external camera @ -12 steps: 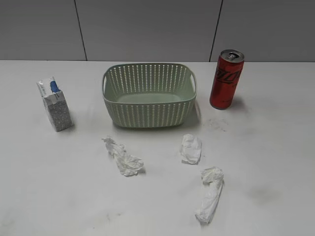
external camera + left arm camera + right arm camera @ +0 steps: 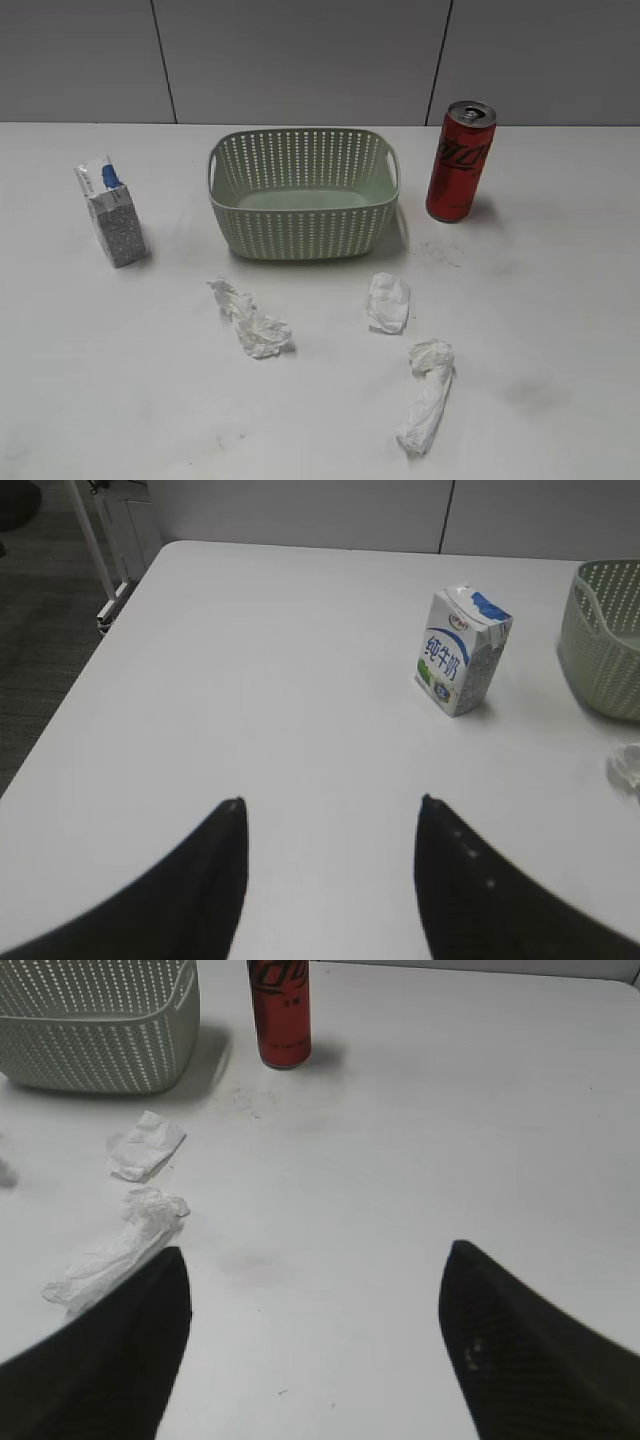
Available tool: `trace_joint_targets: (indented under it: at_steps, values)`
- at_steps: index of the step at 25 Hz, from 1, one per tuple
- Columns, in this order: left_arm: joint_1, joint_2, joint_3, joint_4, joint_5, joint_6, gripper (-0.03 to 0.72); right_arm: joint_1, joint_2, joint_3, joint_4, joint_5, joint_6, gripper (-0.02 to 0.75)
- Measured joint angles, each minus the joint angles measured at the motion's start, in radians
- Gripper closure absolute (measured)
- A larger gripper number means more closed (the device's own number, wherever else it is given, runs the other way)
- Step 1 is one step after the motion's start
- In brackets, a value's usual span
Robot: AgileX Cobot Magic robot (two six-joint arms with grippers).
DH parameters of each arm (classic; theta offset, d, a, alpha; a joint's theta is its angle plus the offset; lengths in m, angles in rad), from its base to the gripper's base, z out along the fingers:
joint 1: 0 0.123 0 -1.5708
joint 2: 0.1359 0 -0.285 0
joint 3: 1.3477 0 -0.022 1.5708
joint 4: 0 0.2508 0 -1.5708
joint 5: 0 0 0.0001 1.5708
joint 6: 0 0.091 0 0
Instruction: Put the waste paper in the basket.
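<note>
Three crumpled white waste paper wads lie on the white table in front of the pale green basket: a left one, a middle one and a long right one. The basket is empty. Neither gripper shows in the exterior view. My left gripper is open and empty over bare table, with the basket's edge far right. My right gripper is open and empty; the long wad lies by its left finger, the middle wad and basket beyond.
A red soda can stands right of the basket, also in the right wrist view. A small white-blue milk carton stands at the left, also in the left wrist view. The table's left edge drops to the floor.
</note>
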Motion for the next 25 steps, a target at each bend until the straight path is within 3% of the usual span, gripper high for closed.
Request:
trace_joint_targets:
  at_steps: [8, 20, 25]
  values:
    - [0.000, 0.000, 0.000, 0.000, 0.000, 0.000, 0.295, 0.000, 0.160, -0.016, 0.020, -0.036, 0.000, 0.155]
    - [0.000, 0.000, 0.000, 0.000, 0.000, 0.000, 0.295, 0.000, 0.713, -0.133, 0.040, -0.108, 0.000, 0.155]
    - [0.000, 0.000, 0.000, 0.000, 0.000, 0.000, 0.295, 0.000, 0.924, -0.213, 0.108, -0.146, -0.051, 0.155]
